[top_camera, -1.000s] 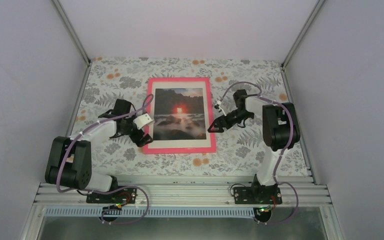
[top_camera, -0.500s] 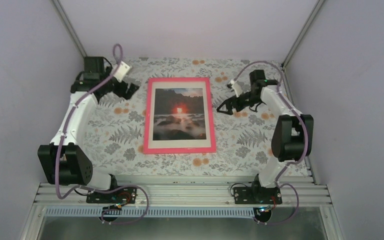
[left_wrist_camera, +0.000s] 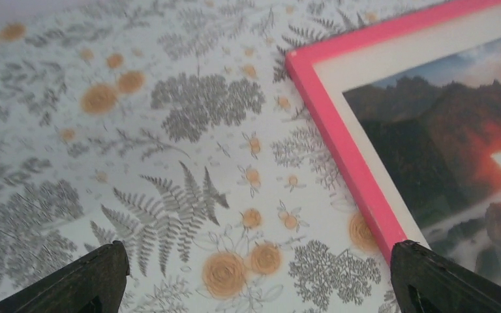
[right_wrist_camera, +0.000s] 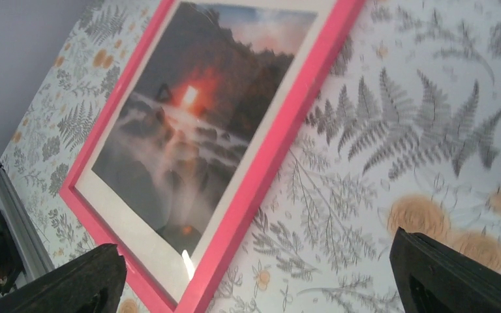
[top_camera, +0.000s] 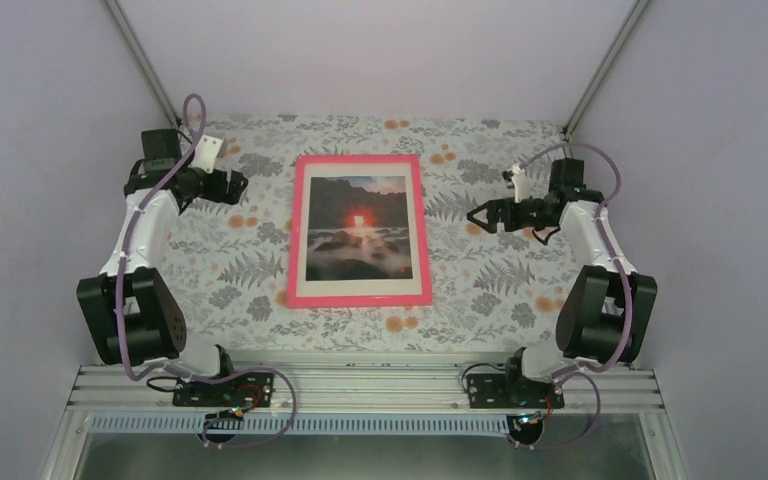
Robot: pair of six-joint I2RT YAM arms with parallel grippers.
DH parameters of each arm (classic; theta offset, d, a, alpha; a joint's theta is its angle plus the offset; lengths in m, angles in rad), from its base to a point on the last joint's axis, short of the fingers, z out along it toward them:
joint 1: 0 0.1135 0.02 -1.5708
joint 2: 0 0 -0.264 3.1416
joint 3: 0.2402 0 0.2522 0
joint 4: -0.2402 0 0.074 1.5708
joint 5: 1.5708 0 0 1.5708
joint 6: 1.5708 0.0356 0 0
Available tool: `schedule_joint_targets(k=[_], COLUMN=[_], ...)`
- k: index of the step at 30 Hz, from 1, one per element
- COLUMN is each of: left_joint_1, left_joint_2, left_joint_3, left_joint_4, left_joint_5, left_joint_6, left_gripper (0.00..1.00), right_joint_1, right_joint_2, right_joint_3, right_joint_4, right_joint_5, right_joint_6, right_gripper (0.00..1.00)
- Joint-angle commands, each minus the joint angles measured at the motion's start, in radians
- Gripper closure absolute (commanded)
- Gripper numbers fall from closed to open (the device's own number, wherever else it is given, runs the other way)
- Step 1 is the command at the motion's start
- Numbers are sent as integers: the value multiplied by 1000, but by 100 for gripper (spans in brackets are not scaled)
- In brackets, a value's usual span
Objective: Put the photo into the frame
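Both arms drawn back after seating the print. The left pincer (top_camera: 228, 186) and right pincer (top_camera: 480, 214), which a second ago were touching the side rails of the frame (top_camera: 294, 232), now hang well apart from it, one on either side, each released with its dark wedge-shaped fingers (left_wrist_camera: 94, 280) spread wide and nothing between them. The frame has not shifted during the withdrawal. It lies flat on the bench (top_camera: 222, 270) between the two pincers, inboard of each. In the left wrist view its far left corner lies well ahead of the fingers, nearer the right one. In the right wrist view it lies ahead of the left finger. The photo (top_camera: 358, 226) sits inside the frame, face up and square to the rails, so the task appears complete and the retreat reads as a move to rest. Materials: the frame is a thin, bright pink rectangle of flat, smooth rails. A plain off-white mat (top_camera: 358, 288) borders the photo, widest along the near edge. The photo shows a red-orange glow over dark rock and pale misty water. A small bright glint near its lower edge in the right wrist view suggests a glossy pane over it. The bench carries a matt covering printed with grey ferns and orange flowers.
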Motion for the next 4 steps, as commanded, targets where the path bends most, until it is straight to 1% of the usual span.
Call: schedule_joint_targets(k=[1, 4], left_joint_1=[1, 1], left_joint_2=[-13, -20], left_joint_3=[-37, -30], left_joint_4=[61, 69], left_joint_5=[-27, -36], left_joint_6=[-35, -36], left_gripper=[0, 0], right_joint_1=[-17, -17], right_joint_2=[-50, -55], right_joint_3=[-55, -52], right_joint_4=[61, 65], right_joint_5=[-19, -16], right_joint_6=[33, 36], right_gripper=[0, 0])
